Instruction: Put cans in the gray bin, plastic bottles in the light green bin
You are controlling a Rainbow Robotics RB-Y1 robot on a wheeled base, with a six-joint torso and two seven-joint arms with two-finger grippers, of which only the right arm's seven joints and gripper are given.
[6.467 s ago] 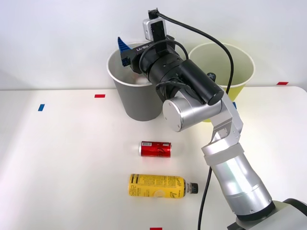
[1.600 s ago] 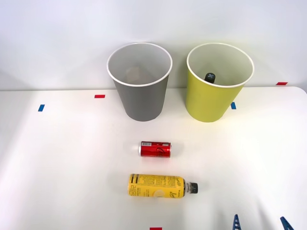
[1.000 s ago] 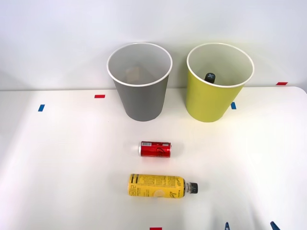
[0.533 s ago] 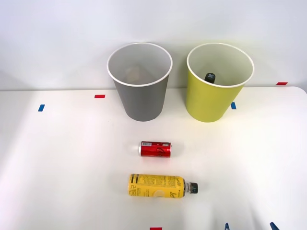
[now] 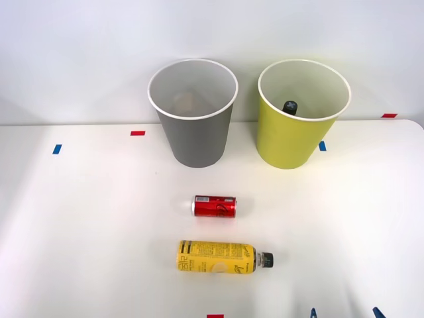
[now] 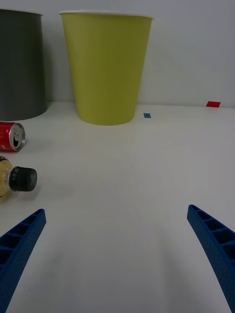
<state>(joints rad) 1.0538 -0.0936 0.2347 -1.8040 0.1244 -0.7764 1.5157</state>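
A short red can (image 5: 214,206) lies on its side at the table's middle, seen end-on in the right wrist view (image 6: 11,136). Just nearer lies a yellow-labelled plastic bottle (image 5: 215,258), its black cap (image 6: 22,178) pointing right. At the back stand the gray bin (image 5: 195,142) (image 6: 19,63) and, to its right, the light green bin (image 5: 285,142) (image 6: 107,68). A black-capped bottle (image 5: 289,106) sits inside the green bin. A pale shape (image 5: 183,101) lies in the gray bin. My right gripper (image 5: 344,314) (image 6: 115,210) is open and empty at the near right edge, right of the yellow bottle.
Small red tape marks (image 5: 138,133) (image 5: 389,115) and blue ones (image 5: 57,149) (image 5: 322,146) dot the white table. A white wall stands behind the bins. Bare tabletop lies between my gripper and the green bin.
My right arm has left the space over the gray bin and drawn back to the near right edge. Over the last half second nothing has moved.
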